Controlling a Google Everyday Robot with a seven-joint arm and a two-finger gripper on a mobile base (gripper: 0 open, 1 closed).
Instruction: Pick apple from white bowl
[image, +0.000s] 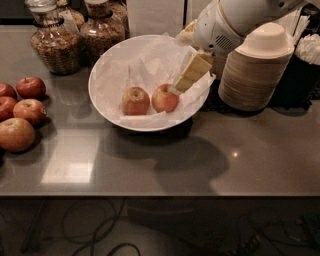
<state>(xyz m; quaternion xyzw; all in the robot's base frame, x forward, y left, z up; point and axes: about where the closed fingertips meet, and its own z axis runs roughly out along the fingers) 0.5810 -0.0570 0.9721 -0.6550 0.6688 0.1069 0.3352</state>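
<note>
The white bowl (107, 75), lined with crumpled white paper, stands on the grey counter at centre back. Two apples lie side by side in it. The apple (165, 98), bright orange-red, is the right one. A duller, browner apple (135, 100) is on its left. My gripper (183, 81) reaches down from the upper right over the bowl's right rim. Its yellowish tip is just above and to the right of the apple, very close to it. The white arm housing (225, 22) hangs above the bowl's far right edge.
A tall stack of tan disposable bowls (255, 70) stands right of the white bowl, behind the arm. Two glass jars (55, 42) (102, 27) stand at the back left. Several darker red apples (22, 117) lie on the counter's left edge. A dark container (307, 55) is at far right.
</note>
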